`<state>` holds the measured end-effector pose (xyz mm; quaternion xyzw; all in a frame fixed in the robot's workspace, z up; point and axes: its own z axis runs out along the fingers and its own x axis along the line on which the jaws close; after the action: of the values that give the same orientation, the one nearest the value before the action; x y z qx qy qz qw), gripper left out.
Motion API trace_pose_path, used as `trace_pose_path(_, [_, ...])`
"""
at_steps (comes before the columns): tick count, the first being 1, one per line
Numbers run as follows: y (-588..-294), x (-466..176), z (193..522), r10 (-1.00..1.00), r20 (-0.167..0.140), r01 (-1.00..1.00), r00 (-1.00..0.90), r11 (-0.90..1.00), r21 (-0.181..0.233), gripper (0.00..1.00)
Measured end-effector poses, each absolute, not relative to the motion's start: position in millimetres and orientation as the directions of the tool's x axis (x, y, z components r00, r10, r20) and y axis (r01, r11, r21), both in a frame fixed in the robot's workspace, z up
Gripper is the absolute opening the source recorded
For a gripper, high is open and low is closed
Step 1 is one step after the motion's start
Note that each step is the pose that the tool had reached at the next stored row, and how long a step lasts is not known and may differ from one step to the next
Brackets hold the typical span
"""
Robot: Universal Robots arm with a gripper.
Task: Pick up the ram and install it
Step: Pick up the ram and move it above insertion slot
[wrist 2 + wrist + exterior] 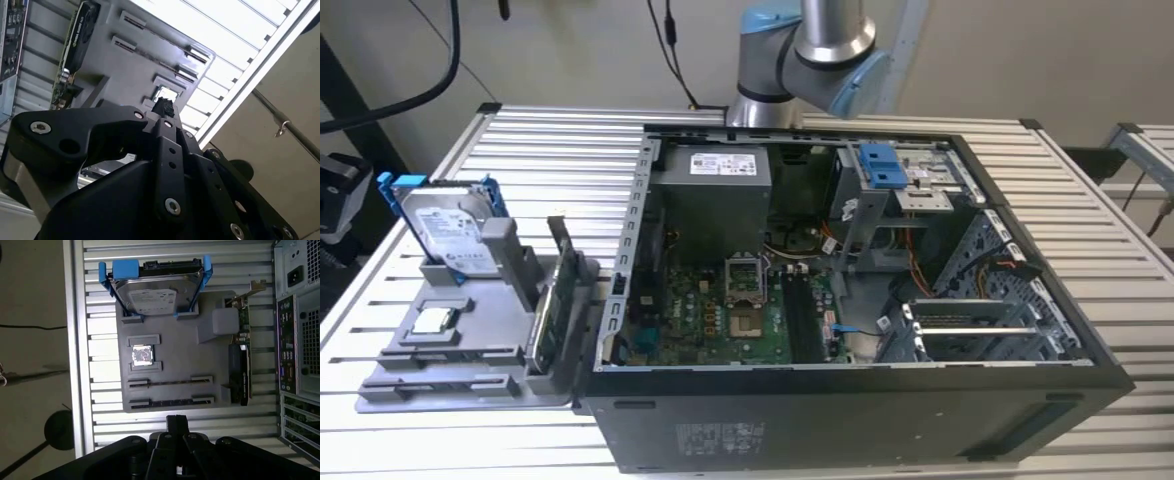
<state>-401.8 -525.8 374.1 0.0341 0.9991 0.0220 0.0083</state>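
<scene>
Our arm (817,55) bends at a blue-capped joint in the exterior view. In both wrist views we see our black gripper (176,420) (163,107), its fingers pressed together.

Bright and even in the exterior view, as from wide lamps above, with soft shadow deep inside the computer case (854,430) and beside the gray tray (400,385). Strong glare on the slatted table (235,45) in the second wrist view, burnt almost to white; a paler washed patch on the slats next to the tray in the first wrist view. Very dark on the gripper (163,107), close to the lens and slightly soft.
</scene>
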Motion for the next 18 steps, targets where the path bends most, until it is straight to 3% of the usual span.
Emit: trace_pose_path(18, [-525.6,-401.9,373.9,-0.154,-0.016,-0.154,-0.988,0.987,0.045,0.11])
